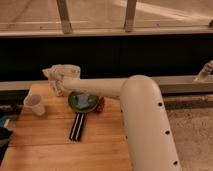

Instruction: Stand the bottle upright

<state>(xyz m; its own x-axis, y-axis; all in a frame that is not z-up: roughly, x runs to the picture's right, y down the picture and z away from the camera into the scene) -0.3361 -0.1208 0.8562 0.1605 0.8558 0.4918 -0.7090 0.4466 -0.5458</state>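
Progress: nothing visibly done yet, no bottle standing anywhere that I can make out.

Left to right:
- White cup, upright, left of the hand and nearer the camera, apart from it.
- Hand at the far left corner of the counter, well above it. It is wide open; can't tell whether it is holding something; pale wrist housing blocks it.
- Bottle: can't place it. If it's at that corner, the hand hides it.
- Green plate just right of the hand, bluish item on it, partly under the arm.
- Black striped flat object right of the hand, nearest the camera, lying flat.
- Small red object touching or just beside the plate's right rim. Could be the bottle on its side, not confirmed.

Judgement: early stage. Grasp, tilt-up and release all remain.

Surface: wooden butcher-block counter, moderately cluttered around the plate. Room: dark wall behind, window frame above, pale ledge running well right of the hand, speckled floor on the right.
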